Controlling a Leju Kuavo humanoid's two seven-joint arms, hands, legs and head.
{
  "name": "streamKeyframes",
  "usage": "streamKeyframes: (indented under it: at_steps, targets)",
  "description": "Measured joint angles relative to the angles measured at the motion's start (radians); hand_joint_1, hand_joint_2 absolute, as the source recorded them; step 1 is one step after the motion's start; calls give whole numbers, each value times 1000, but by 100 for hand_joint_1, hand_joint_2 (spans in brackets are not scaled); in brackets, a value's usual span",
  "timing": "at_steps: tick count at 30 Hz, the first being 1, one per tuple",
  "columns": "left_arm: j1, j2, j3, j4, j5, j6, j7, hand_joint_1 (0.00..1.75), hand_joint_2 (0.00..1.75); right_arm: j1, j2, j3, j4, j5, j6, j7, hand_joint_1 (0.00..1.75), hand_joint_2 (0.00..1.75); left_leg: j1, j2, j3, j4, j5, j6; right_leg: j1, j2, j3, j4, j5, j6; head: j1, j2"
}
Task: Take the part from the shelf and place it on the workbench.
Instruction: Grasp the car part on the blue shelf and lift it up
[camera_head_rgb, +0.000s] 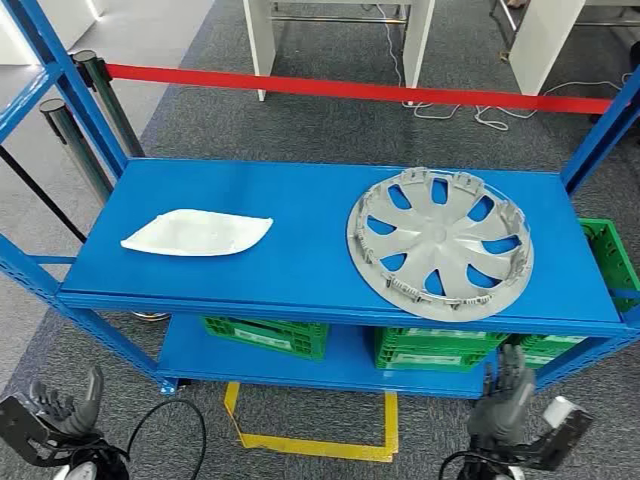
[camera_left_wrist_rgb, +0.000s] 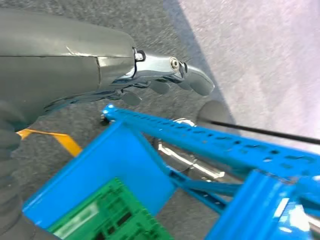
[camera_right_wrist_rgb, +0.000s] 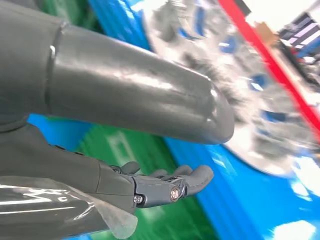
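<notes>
Blue shelf with two parts on top, both robot hands low in front.

Left hand (camera_head_rgb: 64, 410) hangs empty, fingers loosely apart. A white part (camera_head_rgb: 196, 233) lies at the shelf's (camera_head_rgb: 302, 260) left, a grey hubcap (camera_head_rgb: 440, 243) at its right. Right hand (camera_head_rgb: 504, 393) is empty and spread just below the hubcap. The reach seems under way; next, lift to its rim.

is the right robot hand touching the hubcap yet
Apart. In the head view the right robot hand hangs low in front of the shelf, open, with the blue shelf edge between it and the grey hubcap lying on top.
</notes>
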Motion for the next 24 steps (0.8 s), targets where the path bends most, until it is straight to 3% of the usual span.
streamKeyframes:
  at_steps: [12, 24]
  targets:
    - [43, -35, 74, -160, -52, 22, -35, 0, 175, 42, 45, -259, -146, 236, -15, -50, 0, 0, 0, 0, 0, 0, 0, 0, 0, 0, 0, 0, 0, 0, 0, 0]
    - [88, -57, 86, -312, -59, 60, -62, 0, 175, -4, 54, -519, 22, 500, -35, -61, 0, 0, 0, 0, 0, 0, 0, 0, 0, 0, 0, 0, 0, 0, 0, 0]
